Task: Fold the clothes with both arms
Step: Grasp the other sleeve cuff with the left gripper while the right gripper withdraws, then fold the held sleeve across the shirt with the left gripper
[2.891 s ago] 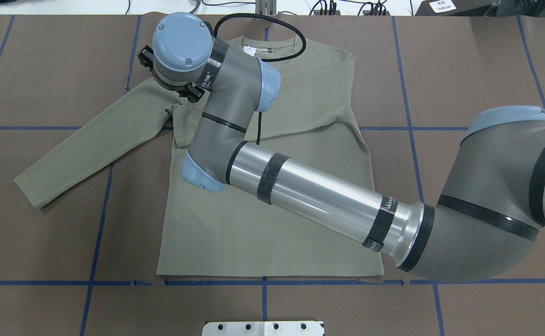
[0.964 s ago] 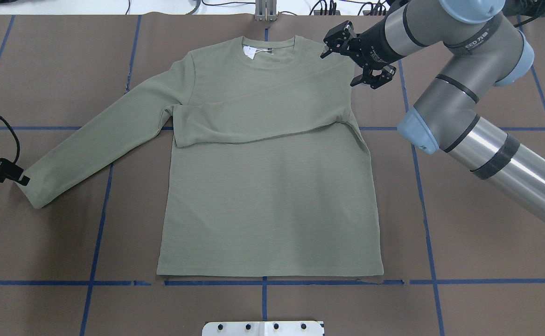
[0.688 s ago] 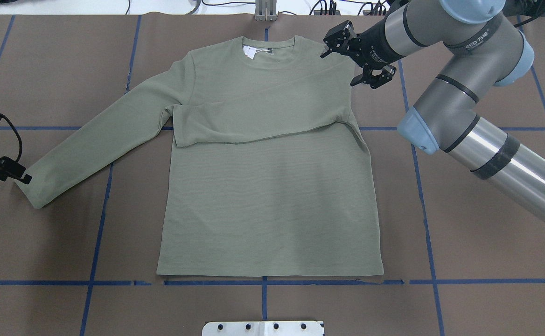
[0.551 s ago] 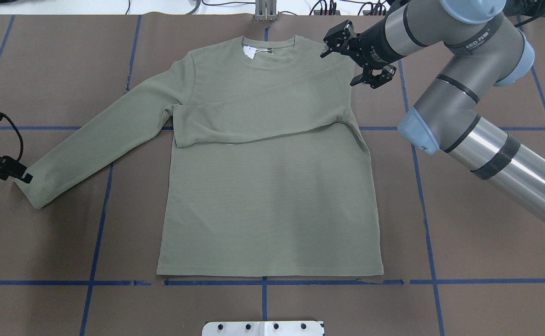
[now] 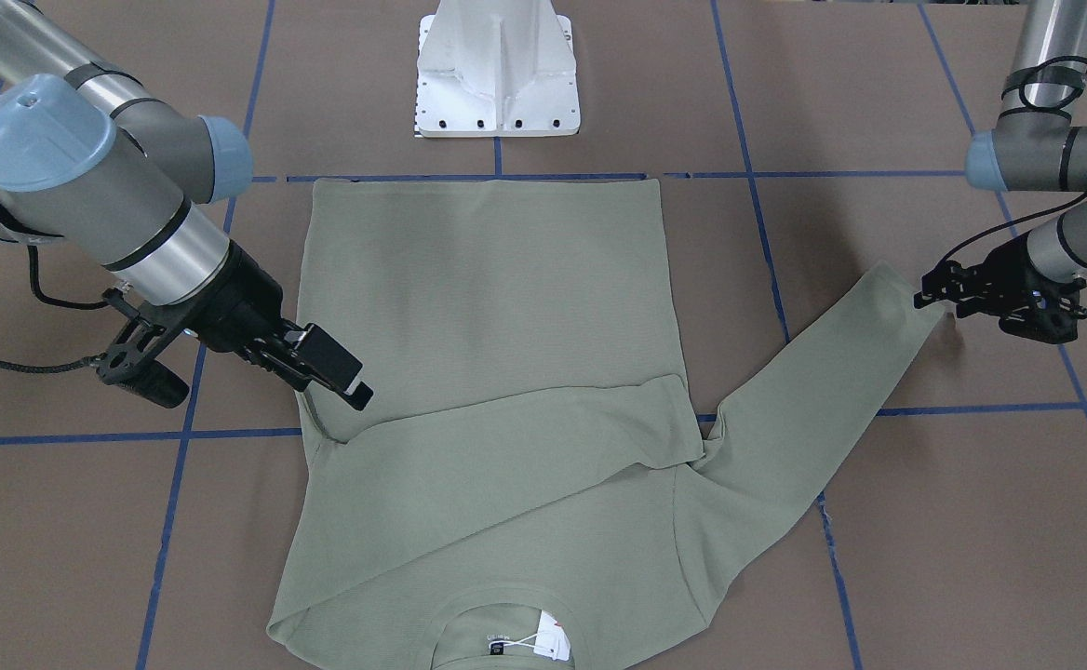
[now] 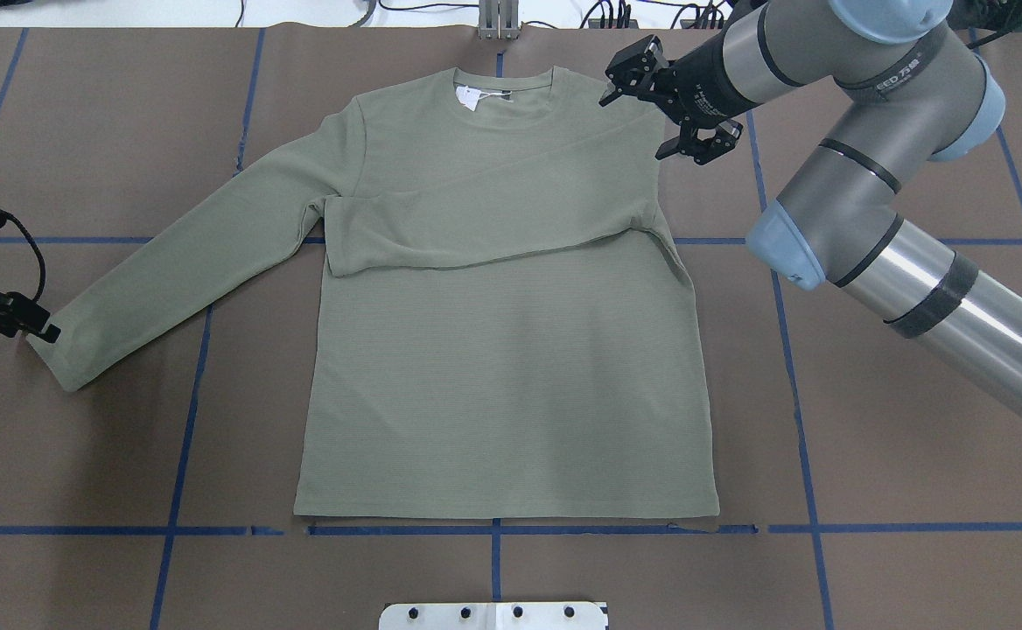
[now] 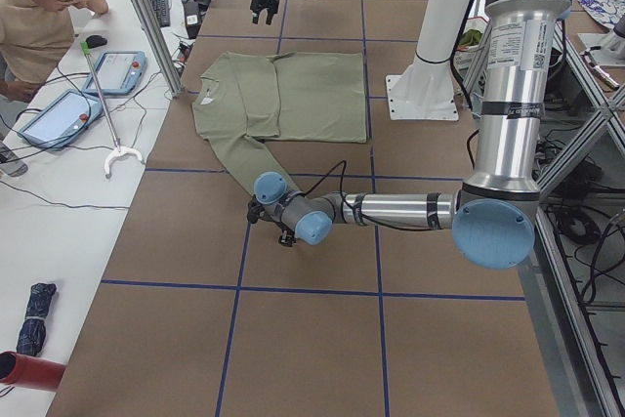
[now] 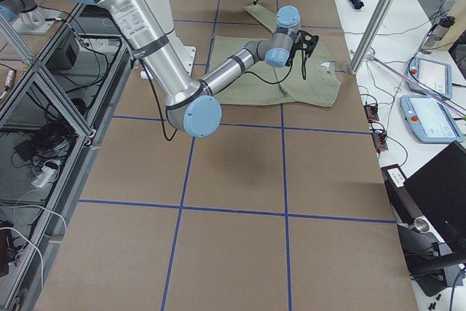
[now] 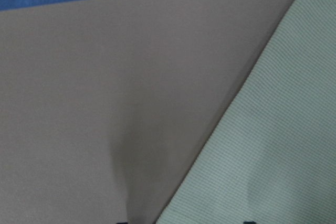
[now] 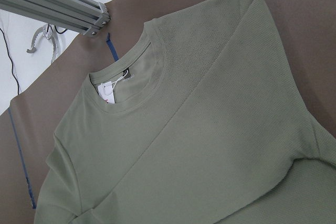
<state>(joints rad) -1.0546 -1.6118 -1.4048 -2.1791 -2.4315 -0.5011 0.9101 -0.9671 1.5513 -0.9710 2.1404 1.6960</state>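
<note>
Left tool (image 5: pixel 932 300) nearer cuff of shirt (image 6: pixel 511 376), open and empty; right tool (image 6: pixel 636 127) open, empty, over shoulder.

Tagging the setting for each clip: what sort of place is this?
Most likely a robotics lab cell: a brown table gridded with blue tape, teach pendants on a white side bench where a person sits, and aluminium frame posts around the rig.
</note>
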